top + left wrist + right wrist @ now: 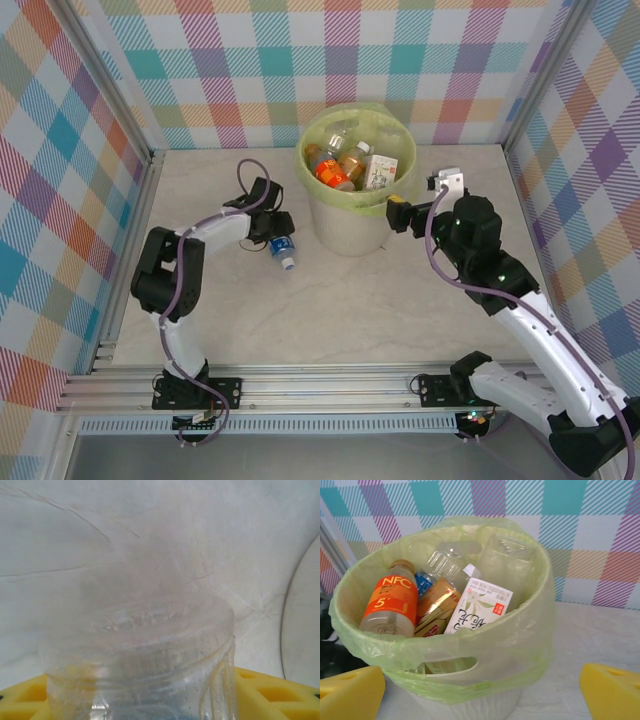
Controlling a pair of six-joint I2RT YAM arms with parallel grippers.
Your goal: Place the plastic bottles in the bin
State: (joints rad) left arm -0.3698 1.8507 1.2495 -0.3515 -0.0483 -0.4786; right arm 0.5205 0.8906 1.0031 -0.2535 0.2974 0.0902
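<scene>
A clear plastic bottle (283,249) with a blue label lies on the table left of the bin (345,225). My left gripper (277,238) is down over it. In the left wrist view the bottle (145,650) sits between the yellow pads (280,695), which press both its sides, and its right wall is creased. The pale bin (520,645), lined with a yellow-green bag, holds several bottles, among them an orange-labelled one (390,602), and a white carton (480,607). My right gripper (398,212) hangs open beside the bin's right wall, nothing between its yellow fingers (612,690).
Checked walls close the table at the back and both sides. The bin's curved wall (305,630) stands just right of the held bottle. Bare tabletop (380,310) lies in front of the bin, between the two arms.
</scene>
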